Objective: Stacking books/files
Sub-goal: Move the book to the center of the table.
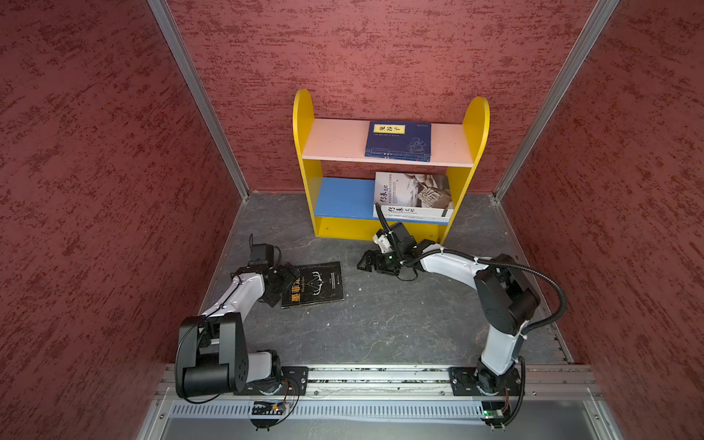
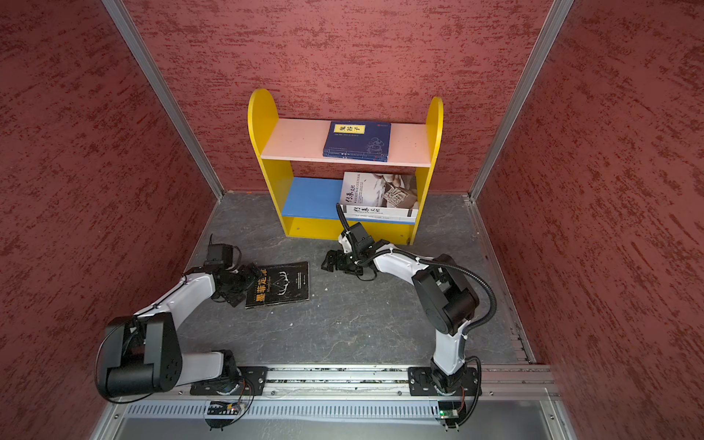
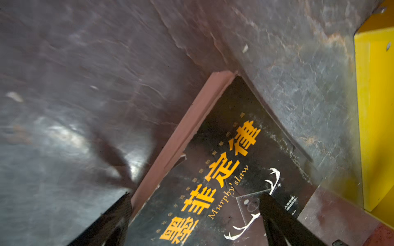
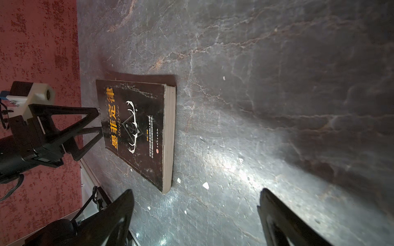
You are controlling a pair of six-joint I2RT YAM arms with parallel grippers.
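Black book [image 1: 313, 285] lies flat on the tabletop [image 1: 381, 324], left of centre, gold title up. Left tool [image 3: 195, 194] is released and spread wide, straddling the book's left edge with one finger over the cover; cannot tell if it touches. Right tool [image 4: 197, 191] is released and empty, low over the tabletop, right of the book and well apart. Navy books [image 1: 398, 140] are stacked on the pink upper board [image 1: 335, 141] of the yellow bookshelf [image 1: 304, 125] at the far side. White/grey books [image 1: 413, 196] are at the right end of the blue lower board [image 1: 343, 198].
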